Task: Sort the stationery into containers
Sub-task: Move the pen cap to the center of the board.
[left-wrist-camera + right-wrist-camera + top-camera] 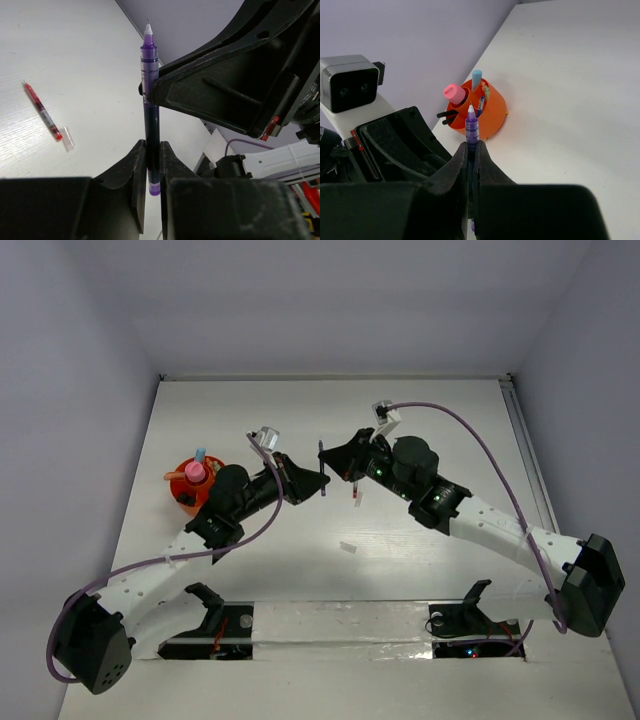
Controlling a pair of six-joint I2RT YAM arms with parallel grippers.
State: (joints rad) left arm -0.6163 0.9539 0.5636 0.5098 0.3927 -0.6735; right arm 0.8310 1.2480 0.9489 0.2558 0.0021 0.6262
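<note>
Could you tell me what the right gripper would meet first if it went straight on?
Likely the orange pot, dead ahead in its wrist view; but the left gripper sits close beside that line, and depth is unclear.

- White table (440, 430) is taking up most of the scene, stretching out to the far wall.
- Plain pale lilac-grey walls are boxing it in: far wall (330, 300), left wall (60, 440), right wall (600, 390).
- A thin pale rail (527, 455) is running along the table's right edge, from far to near.
- A glossy white strip (340, 625) is lying across the table's near edge, looking kinda wrinkly.
</note>
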